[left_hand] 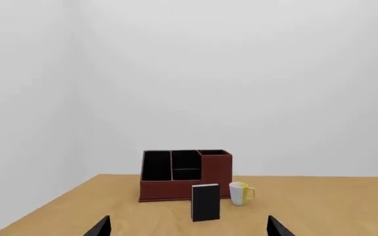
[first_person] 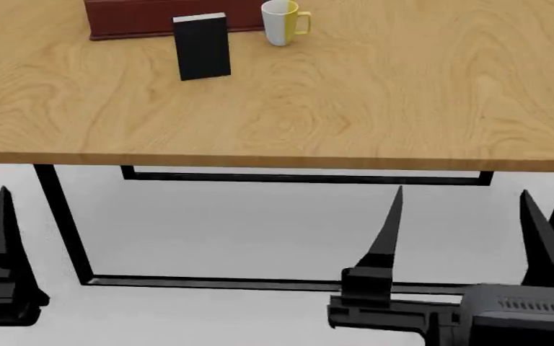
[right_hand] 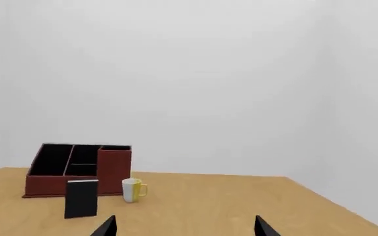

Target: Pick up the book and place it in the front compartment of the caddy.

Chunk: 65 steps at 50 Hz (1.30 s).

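- Standing upright on the tabletop [first_person: 374, 108], the book [first_person: 204, 46] is a black hardcover set just in front of the caddy [first_person: 142, 20], apart from it as far as the head view lets me judge.
- The caddy, seen best from the left wrist view [left_hand: 185, 175], is a maroon box with black compartments, a tall section on one side and a low front wall.
- A white mug [first_person: 282, 22] with a yellow handle sits just beside the caddy's tall corner and near the book, touching neither.
- The right gripper [first_person: 460, 223] hangs below the tabletop's near edge, its fingers [first_person: 387, 234] spread wide and holding nothing.
- The left gripper [left_hand: 187, 227] shows both dark tips apart in its own wrist view, released; in the head view only one finger is visible at the left edge.
- Both grippers are well apart from the book.
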{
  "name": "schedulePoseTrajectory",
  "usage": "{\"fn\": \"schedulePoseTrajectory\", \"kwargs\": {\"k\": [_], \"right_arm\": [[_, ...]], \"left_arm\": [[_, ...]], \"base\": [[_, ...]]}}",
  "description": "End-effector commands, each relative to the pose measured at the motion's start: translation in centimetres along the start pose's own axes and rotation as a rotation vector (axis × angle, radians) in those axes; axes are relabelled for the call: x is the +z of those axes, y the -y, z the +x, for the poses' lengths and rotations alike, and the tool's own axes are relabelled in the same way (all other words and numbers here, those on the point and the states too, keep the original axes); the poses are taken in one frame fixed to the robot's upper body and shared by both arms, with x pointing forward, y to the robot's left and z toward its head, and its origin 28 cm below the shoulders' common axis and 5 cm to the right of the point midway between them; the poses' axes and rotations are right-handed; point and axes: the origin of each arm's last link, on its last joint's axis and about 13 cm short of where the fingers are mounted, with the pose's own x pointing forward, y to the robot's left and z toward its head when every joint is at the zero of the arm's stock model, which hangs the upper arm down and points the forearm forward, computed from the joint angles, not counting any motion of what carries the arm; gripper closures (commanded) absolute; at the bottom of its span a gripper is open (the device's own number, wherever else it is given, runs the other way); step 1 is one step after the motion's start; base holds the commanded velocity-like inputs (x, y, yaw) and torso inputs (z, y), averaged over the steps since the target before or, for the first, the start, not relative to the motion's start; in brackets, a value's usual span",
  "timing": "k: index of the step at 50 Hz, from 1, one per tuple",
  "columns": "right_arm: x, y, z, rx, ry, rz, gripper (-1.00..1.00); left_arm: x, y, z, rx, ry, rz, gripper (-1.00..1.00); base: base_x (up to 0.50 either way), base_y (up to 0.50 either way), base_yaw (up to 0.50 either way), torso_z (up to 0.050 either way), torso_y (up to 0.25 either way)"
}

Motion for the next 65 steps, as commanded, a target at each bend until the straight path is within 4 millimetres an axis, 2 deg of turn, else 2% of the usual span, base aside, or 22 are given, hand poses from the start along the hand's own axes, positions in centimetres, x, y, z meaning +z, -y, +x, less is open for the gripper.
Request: {"fn": "schedulePoseTrajectory", "kwargs": {"k": [1,5,11,30,65], "right_arm": [[4.7,0.9,-2.4,-0.02,0.049,-0.074,-1.0],[5.8,1.2,-3.0,-0.049,0.059,-0.1,-1.0],[6.2,1.3,-3.7,-0.066,0.076,-0.104,-1.0],[6.6,1.4,-4.3,-0.081,0.072,-0.11,-1.0],[6.8,1.4,-4.3,-0.07,0.083,-0.107,-1.0]], "left_arm": [[4.3,-0.3,-2.2,0.022,0.097,0.031,-1.0],[5.8,-0.5,-3.9,0.046,0.118,0.036,-1.0],[6.5,-0.4,-5.1,0.05,0.127,0.028,-1.0],[7.2,-0.4,-5.2,0.062,0.133,0.041,-1.0],[7.3,-0.4,-5.1,0.069,0.13,0.052,-1.0]], "base": [[0.0,0.0,0.0,0.0,0.0],[0.0,0.0,0.0,0.0,0.0],[0.0,0.0,0.0,0.0,0.0],[0.05,0.0,0.0,0.0,0.0],[0.22,0.0,0.0,0.0,0.0]]}}
